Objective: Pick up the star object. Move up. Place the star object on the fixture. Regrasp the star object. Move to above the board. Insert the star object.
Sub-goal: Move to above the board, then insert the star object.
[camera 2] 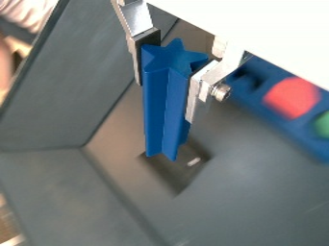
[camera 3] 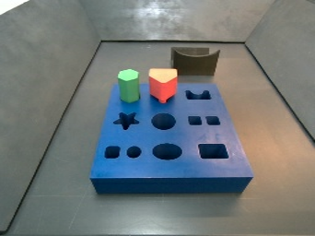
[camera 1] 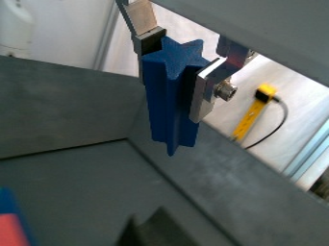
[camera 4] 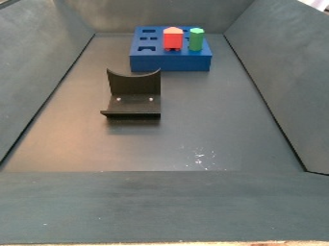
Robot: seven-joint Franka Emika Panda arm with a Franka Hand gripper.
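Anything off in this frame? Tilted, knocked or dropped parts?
Only the star stands out. The claw, seen only in the wrist views, holds the star tilted. On the board, green peg and red peg stand straight; fixture sits flat.

The fixture point(camera 4: 133, 93) is seen standing alone on the dark floor point(camera 4: 193, 144) with the board point(camera 4: 170, 55) well behind it, a red peg point(camera 4: 172, 39) and a green peg point(camera 4: 197, 38) standing upright on the board; no pincer is shown.
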